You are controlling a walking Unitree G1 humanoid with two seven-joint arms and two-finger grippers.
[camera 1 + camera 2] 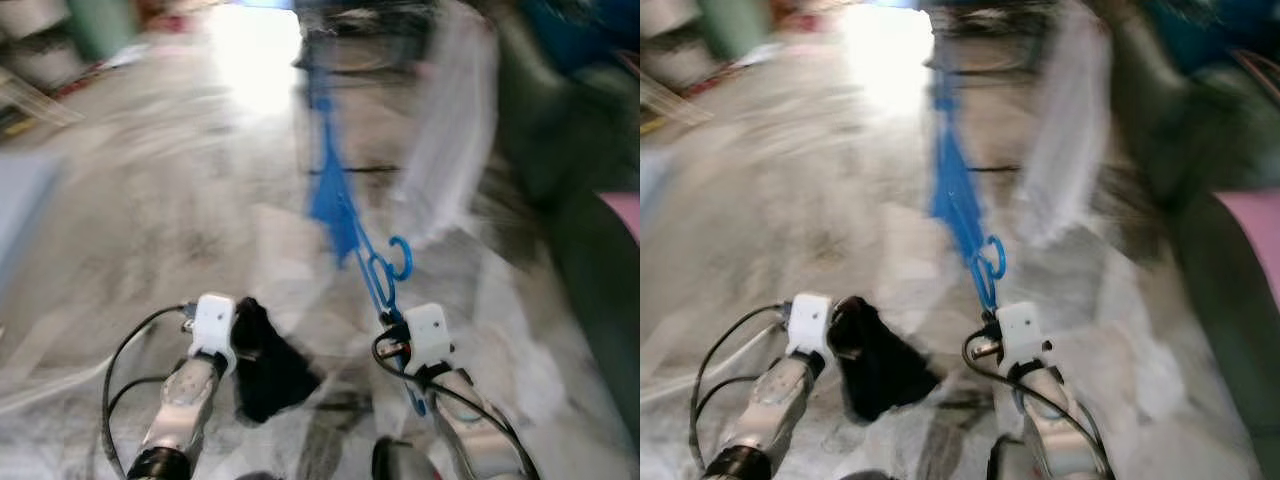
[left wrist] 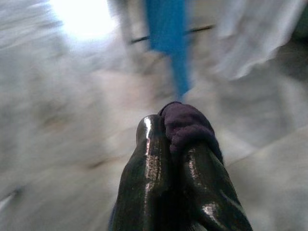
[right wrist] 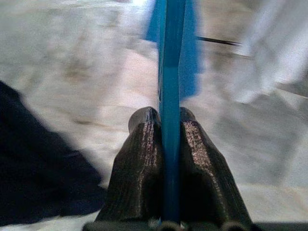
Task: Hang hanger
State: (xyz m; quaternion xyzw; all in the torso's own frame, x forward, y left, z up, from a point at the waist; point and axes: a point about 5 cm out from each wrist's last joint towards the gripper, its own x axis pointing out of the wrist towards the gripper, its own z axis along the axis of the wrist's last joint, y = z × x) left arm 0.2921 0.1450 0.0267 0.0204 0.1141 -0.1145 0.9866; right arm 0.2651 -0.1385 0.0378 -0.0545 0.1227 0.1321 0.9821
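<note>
The views are blurred by motion. A blue plastic hanger [image 1: 383, 276] rises from my right gripper [image 1: 397, 322], hook end forward over the marble floor. In the right wrist view the right gripper [image 3: 166, 113] is shut on the hanger's thin blue bar [image 3: 169, 86]. My left gripper [image 2: 161, 121] is shut on a dark cloth [image 2: 186, 123]. That cloth [image 1: 264, 368] hangs below the left wrist, low and left of the hanger.
Ahead hang a blurred blue shape [image 1: 329, 192] and a white garment [image 1: 450, 150], with a thin black bar [image 1: 365, 170] between them. A dark green sofa [image 1: 570, 150] with something pink [image 1: 625, 215] lines the right side. Bright glare [image 1: 255, 60] lies on the floor ahead.
</note>
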